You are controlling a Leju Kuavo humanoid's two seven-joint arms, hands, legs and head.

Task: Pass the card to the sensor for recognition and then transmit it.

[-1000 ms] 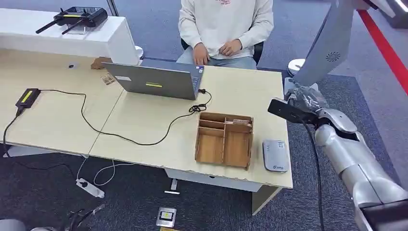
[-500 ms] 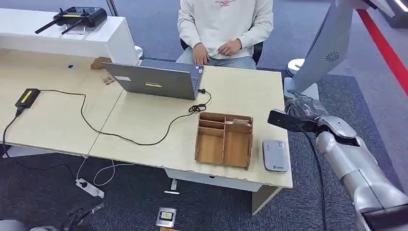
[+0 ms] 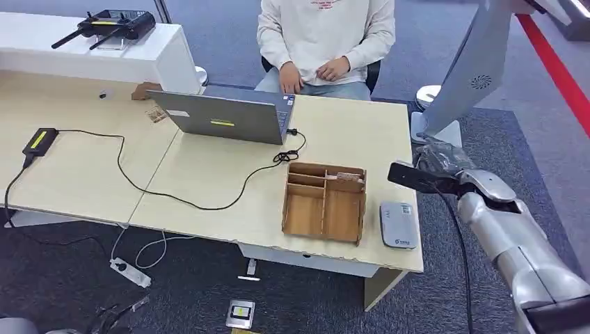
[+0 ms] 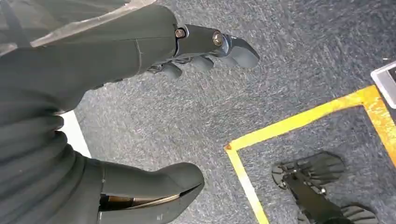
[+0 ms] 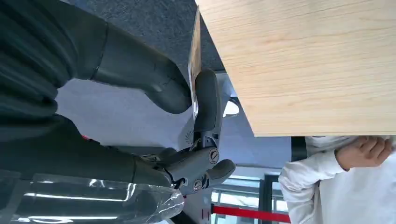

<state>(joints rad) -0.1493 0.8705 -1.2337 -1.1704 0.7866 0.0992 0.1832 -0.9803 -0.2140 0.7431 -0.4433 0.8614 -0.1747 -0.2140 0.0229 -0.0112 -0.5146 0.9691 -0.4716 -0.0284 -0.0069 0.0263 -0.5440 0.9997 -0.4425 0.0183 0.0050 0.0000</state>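
Right wrist view: my right hand [image 5: 187, 93] pinches card [image 5: 193, 70] thumb-to-finger, just off tabletop [image 3: 362, 132] right edge, beyond card reader [image 3: 398, 225] at front-right corner. Left hand [image 4: 140, 116] hangs spread, holding nothing. Risk: thin edge grip slips, card drops to carpet.
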